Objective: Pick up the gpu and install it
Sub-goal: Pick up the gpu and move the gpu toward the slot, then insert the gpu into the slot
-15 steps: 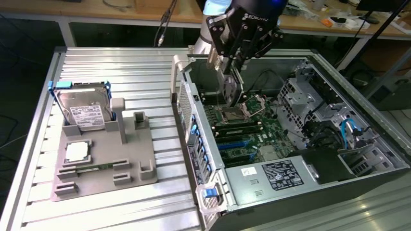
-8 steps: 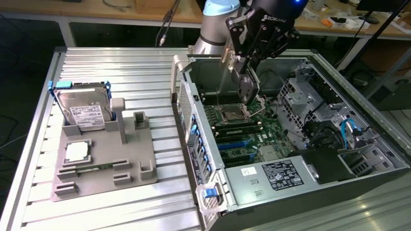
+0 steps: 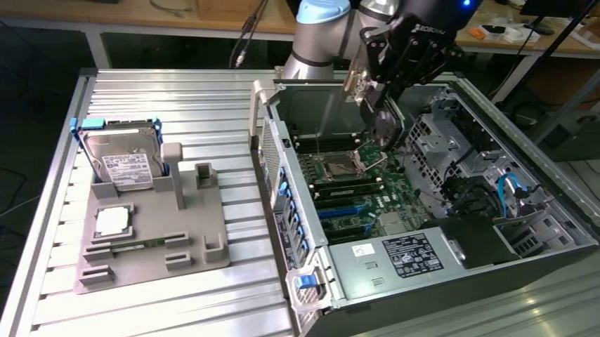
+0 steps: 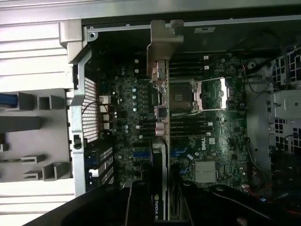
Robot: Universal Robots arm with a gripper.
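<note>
Gpu seen edge-on; its gripped end is hidden between the fingers, and its label is cut off at the picture edge.

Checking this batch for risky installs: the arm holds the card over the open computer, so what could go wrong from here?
The gripper holds the graphics card above the motherboard, close to the open processor socket. If the card comes down off-line, its edge might strike the socket. Its metal bracket lies close to the case rim and could catch there.
</note>
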